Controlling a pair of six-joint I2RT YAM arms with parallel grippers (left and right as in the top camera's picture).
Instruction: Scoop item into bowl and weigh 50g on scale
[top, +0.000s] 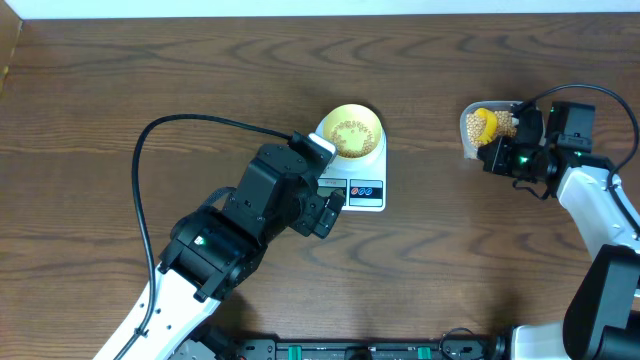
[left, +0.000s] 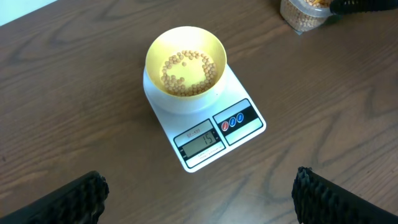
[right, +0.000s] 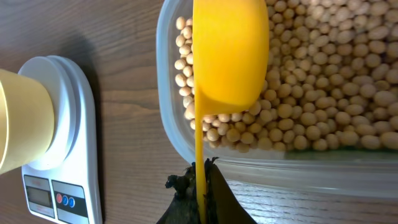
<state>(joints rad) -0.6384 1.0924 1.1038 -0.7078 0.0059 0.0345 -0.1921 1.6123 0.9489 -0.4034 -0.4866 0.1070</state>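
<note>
The pale-yellow bowl (left: 185, 62) stands on the white scale (left: 238, 87), whose display shows 15; a thin ring of tan beans (left: 186, 78) lies inside it. My left gripper (left: 199, 199) hovers wide open on the scale's display side, holding nothing. My right gripper (right: 200, 180) is shut on the handle of a yellow scoop (right: 230, 56), whose cup rests on the beans (right: 323, 93) in the clear tub. In the overhead view the bowl (top: 350, 132) and scale (top: 365, 190) sit mid-table. The right gripper (top: 500, 155) and scoop (top: 482, 123) are at the tub on the right.
The clear plastic tub (right: 168, 118) of beans stands right of the scale (right: 68, 124), a wide strip of wooden table between them. The left arm (top: 250, 210) covers the scale's left front corner. A black cable (top: 150, 150) loops over the table's left side.
</note>
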